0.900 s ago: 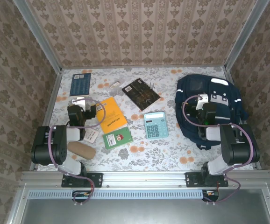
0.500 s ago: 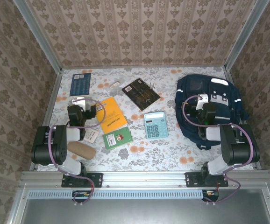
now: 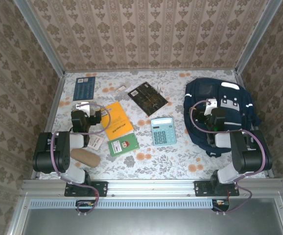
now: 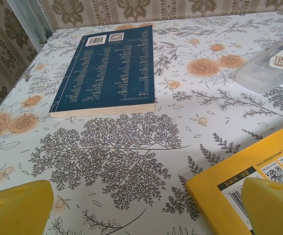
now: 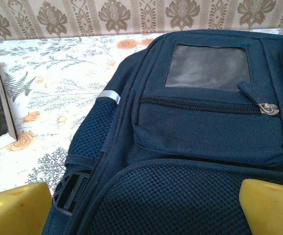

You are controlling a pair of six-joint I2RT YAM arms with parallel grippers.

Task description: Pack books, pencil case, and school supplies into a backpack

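Seen from my left wrist, little wording reads clearly beyond the price "16.00元" on the orange-yellow book. The dark blue book [image 4: 107, 68] carries a barcode, a QR code and rows of tiny print. The orange-yellow book [image 4: 244, 169] bears a white barcode label with QR codes. The white eraser-like piece [image 4: 273, 66] shows a brownish stamp.

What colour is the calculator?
The calculator is light teal-blue; the top view shows it best.

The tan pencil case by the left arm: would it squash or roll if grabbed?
The pencil case looks soft and rounded, so it would probably dent when squeezed. Its oblong shape might let it roll if pushed sideways.
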